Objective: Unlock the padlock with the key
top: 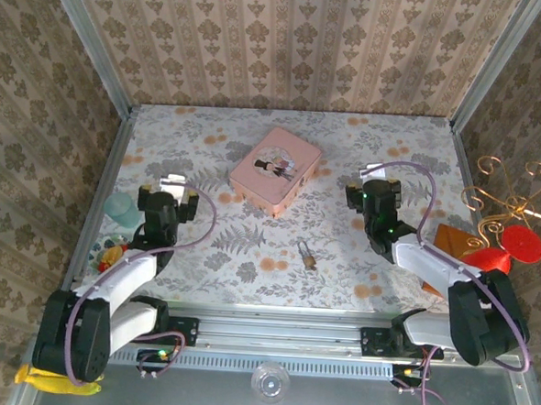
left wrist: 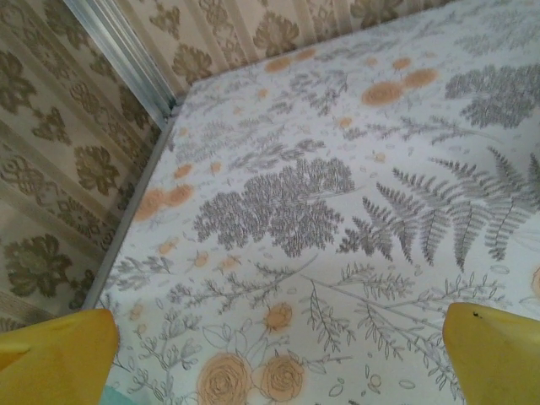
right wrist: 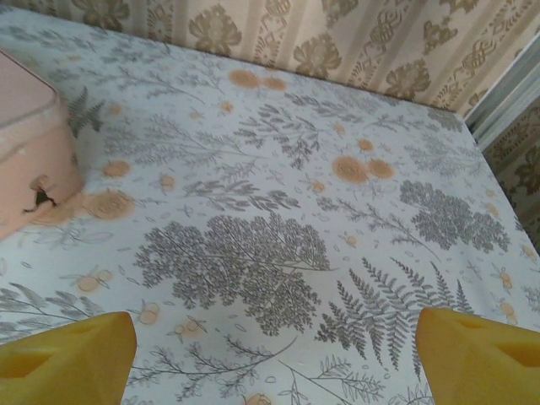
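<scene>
The padlock (top: 308, 257), a tiny brass body with a thin silvery shackle, lies on the floral table near the front middle. The key is hidden from me; I cannot pick it out anywhere. My left gripper (top: 168, 189) hangs over the left part of the table, well left of the padlock, open and empty; its yellow fingertips (left wrist: 52, 356) stand far apart above bare cloth. My right gripper (top: 373, 192) is up and to the right of the padlock, also open with nothing between its yellow fingertips (right wrist: 477, 354).
A pink tin (top: 274, 169) stands at the back middle, and its corner (right wrist: 25, 152) shows in the right wrist view. A teal cup (top: 120, 208) and small toys (top: 111, 257) sit at the left edge. A gold wire stand (top: 514, 194) and red pieces (top: 518, 245) are on the right.
</scene>
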